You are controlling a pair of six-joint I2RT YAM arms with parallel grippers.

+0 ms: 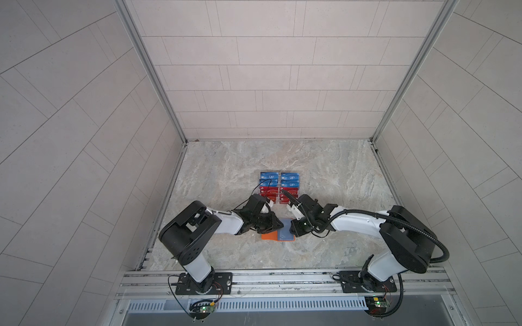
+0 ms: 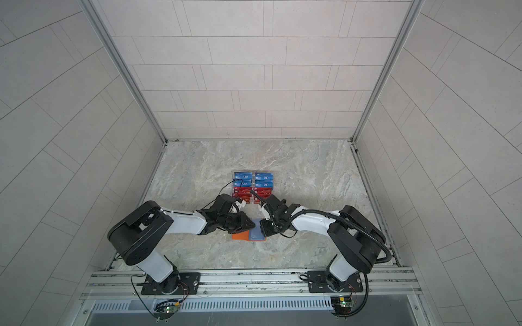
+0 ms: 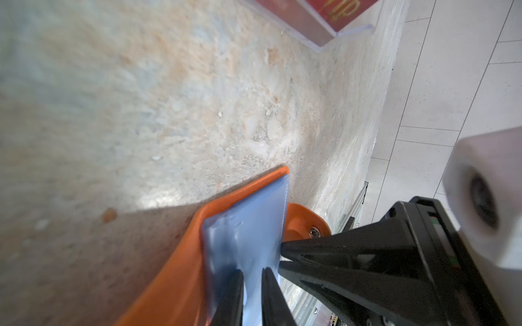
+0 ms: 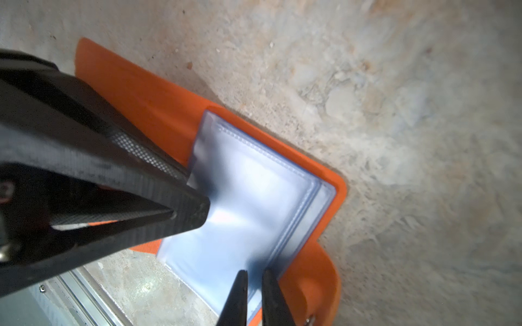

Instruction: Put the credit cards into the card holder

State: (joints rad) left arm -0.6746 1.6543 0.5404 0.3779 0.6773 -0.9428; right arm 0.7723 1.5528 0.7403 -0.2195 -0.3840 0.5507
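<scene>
Under the left gripper and the right gripper spreads a marbled grey-beige tabletop, lit softly and evenly, with only faint shadows. Beyond them rises a back wall of pale rectangular tiles. A left wall stands well outward of the left gripper and a right wall outward of the right. Aluminium posts edge the far corners, and an aluminium rail runs behind both grippers.

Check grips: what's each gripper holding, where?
Both pinch the clear sleeves of the card holder: the right gripper at the edge by the snap tab, the left gripper, apparently, at the side towards the open cover.
</scene>
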